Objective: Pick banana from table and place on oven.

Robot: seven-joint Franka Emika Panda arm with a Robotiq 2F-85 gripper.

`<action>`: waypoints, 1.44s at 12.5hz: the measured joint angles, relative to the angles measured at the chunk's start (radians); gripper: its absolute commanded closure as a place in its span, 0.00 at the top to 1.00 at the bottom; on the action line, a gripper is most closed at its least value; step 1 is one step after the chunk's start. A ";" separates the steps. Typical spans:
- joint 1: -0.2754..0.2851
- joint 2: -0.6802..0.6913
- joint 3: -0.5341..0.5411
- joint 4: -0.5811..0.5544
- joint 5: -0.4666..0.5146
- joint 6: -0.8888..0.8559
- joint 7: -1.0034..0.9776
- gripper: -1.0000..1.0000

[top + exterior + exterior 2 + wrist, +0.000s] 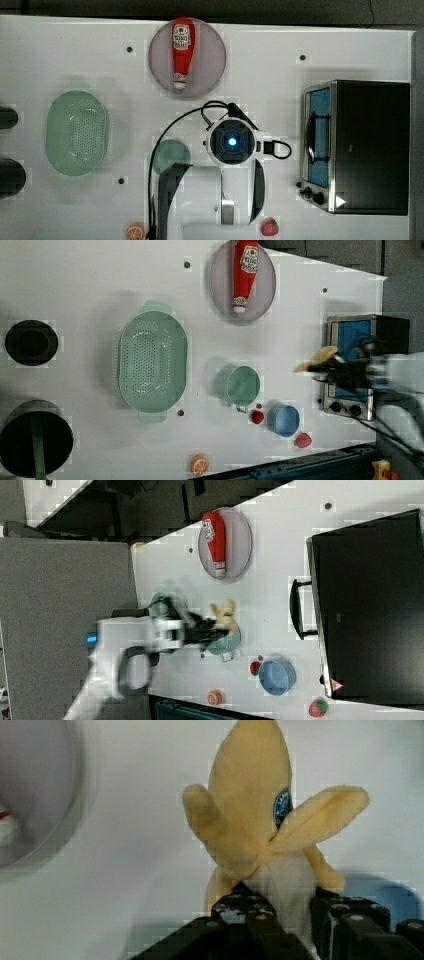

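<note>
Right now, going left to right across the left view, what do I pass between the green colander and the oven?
Green colander → green cup → small red round thing → blue cup → red strawberry → banana held in the gripper → toaster oven.

Bright, even light on a white table [60, 55], with blocky, soft pictures and motion blur on the arm.

Shadows are faint: a soft grey patch lies beside the green colander [152, 362] in the left view and beside the cup [242, 385]. The arm [130, 640] smears in the right view, and in the left view too. In the wrist view the banana [255, 815] is fairly sharp, while the plate's rim [70, 810] is blurred. The oven top [372, 145] reads as flat black.
</note>
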 measured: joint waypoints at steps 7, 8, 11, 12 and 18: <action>-0.003 -0.228 0.011 0.480 0.043 -0.497 0.000 0.27; 0.002 -0.222 -0.002 0.498 0.037 -0.503 0.000 0.27; 0.002 -0.107 -0.095 0.540 0.028 -0.480 -0.082 0.27; 0.011 -0.056 -0.151 0.545 0.036 -0.476 -0.138 0.27; -0.042 0.218 -0.500 0.504 -0.001 -0.303 -0.587 0.27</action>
